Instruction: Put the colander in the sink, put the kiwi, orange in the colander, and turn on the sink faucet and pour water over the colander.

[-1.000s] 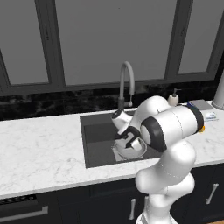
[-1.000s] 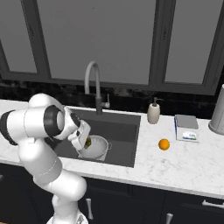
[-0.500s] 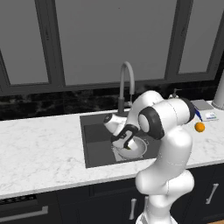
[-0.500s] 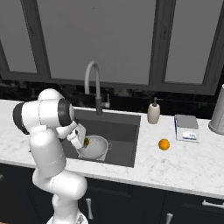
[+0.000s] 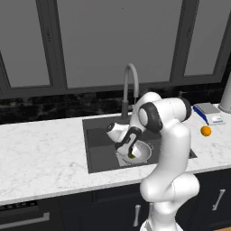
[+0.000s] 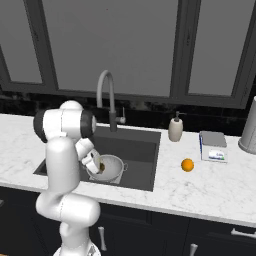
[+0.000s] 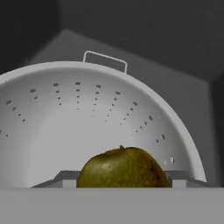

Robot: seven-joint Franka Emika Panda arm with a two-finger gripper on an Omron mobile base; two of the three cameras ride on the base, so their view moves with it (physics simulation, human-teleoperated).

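The pincer (image 5: 131,154) grips the kiwi (image 7: 124,169) over the colander (image 6: 111,167) in the sink (image 5: 97,149). The orange (image 6: 187,165) lies on the white marble table (image 5: 40,153), right, below dark windows.

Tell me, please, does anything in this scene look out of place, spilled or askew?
Nothing stands out. The colander sits upright in the sink, the kiwi is over it, and the orange lies on the counter right of the sink.

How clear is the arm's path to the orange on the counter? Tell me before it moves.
Probably clear. The orange sits on the counter right of the sink, apart from the soap dispenser. But the gripper is over the colander with the kiwi between its fingers, so that goes first.
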